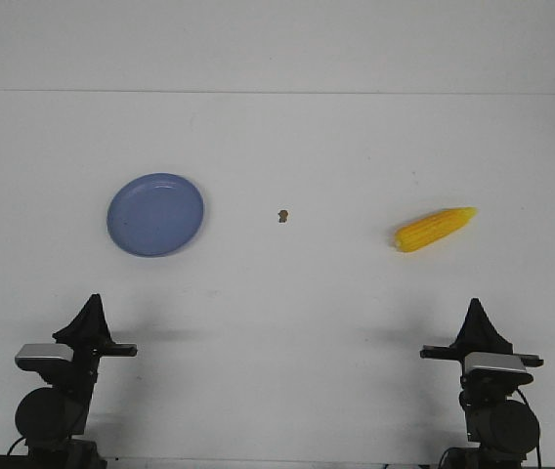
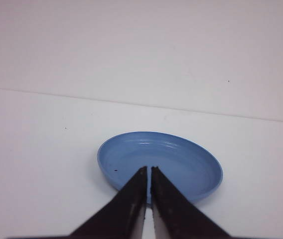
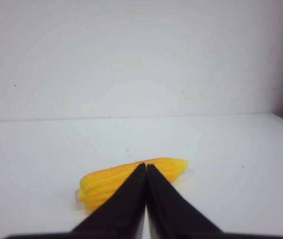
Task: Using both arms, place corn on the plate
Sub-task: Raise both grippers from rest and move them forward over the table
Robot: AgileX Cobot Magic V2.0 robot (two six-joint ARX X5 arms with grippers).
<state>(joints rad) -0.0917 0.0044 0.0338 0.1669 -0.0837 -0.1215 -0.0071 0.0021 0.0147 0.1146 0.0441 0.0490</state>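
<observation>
Desk (image 1: 287,313): white, carrying all items. Plate (image 1: 155,214): blue, bare, ahead of the left gripper (image 2: 148,172), fingers pressed together. Corn (image 1: 434,229): lying flat well right of the plate, long axis slanting, tip far-right; directly ahead of the nearer right gripper (image 3: 146,168), fingers likewise closed, holding nothing.

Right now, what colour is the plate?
Plain blue plate, no pattern; the left wrist view shows it best.
</observation>
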